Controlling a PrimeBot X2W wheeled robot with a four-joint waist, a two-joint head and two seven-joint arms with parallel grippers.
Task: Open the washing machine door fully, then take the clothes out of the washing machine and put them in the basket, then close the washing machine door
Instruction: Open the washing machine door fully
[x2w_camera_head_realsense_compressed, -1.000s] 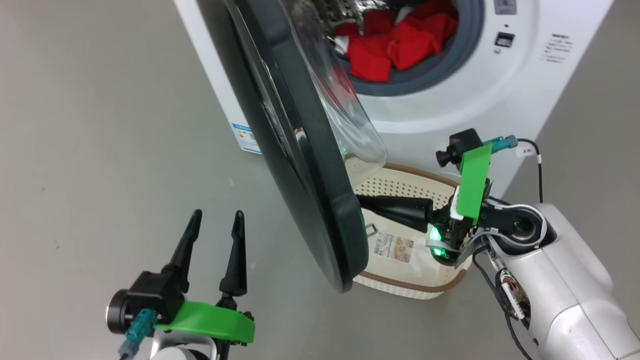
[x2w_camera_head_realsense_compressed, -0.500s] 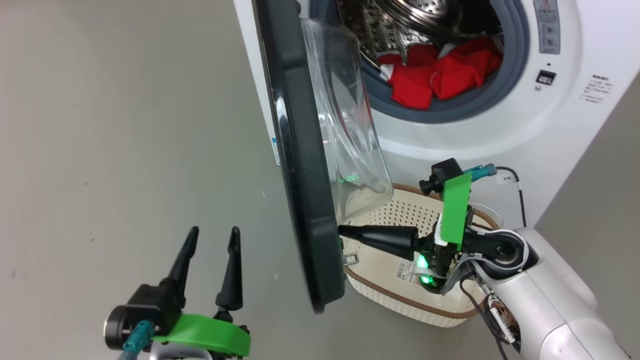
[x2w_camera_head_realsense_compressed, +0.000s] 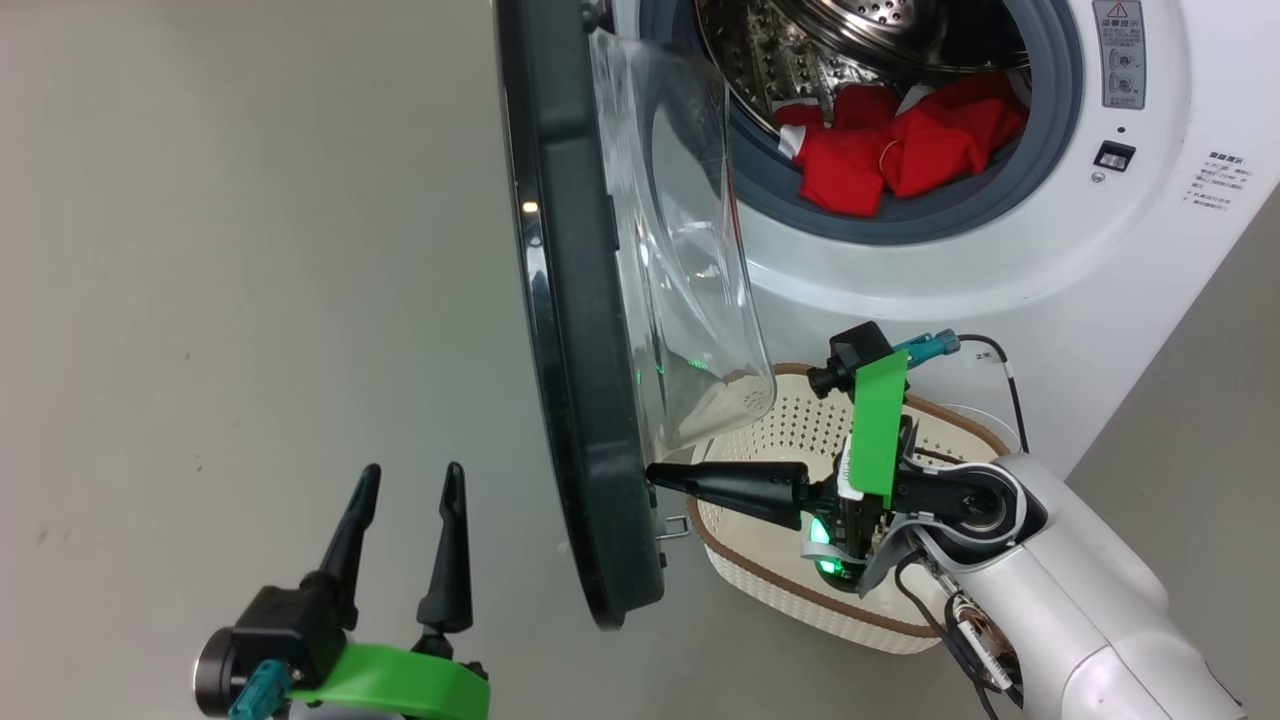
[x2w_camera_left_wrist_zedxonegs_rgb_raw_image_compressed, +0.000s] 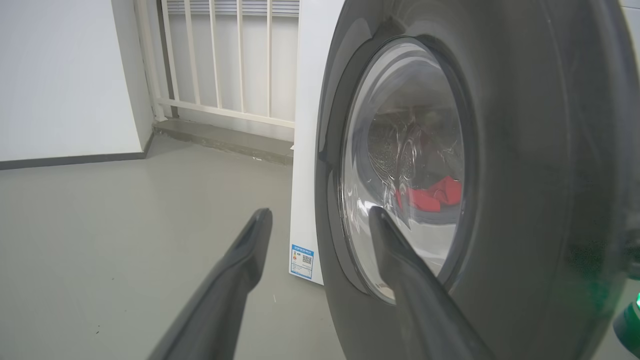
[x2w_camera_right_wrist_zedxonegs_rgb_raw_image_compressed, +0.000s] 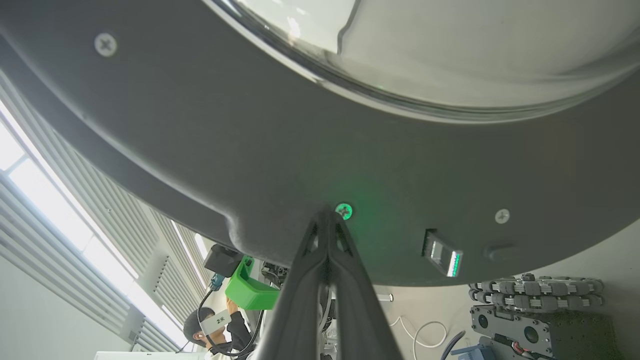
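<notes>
The washing machine stands white at the upper right. Its door is swung out and seen edge-on, black rim to the left and glass bowl facing the drum. Red clothes lie in the steel drum. The cream basket sits on the floor below the opening. My right gripper is shut, its tip pressed against the door's inner rim near the lower edge. My left gripper is open and holds nothing, left of the door's outer face. The clothes show through the glass.
Grey floor spreads out to the left of the door. A white railing and a wall stand behind the machine. The door latch sits right of my right fingertip. A person shows at the lower left of the right wrist view.
The head view has shifted. The door has swung wider open with my shut right gripper against its inner rim. My left gripper stays open.
</notes>
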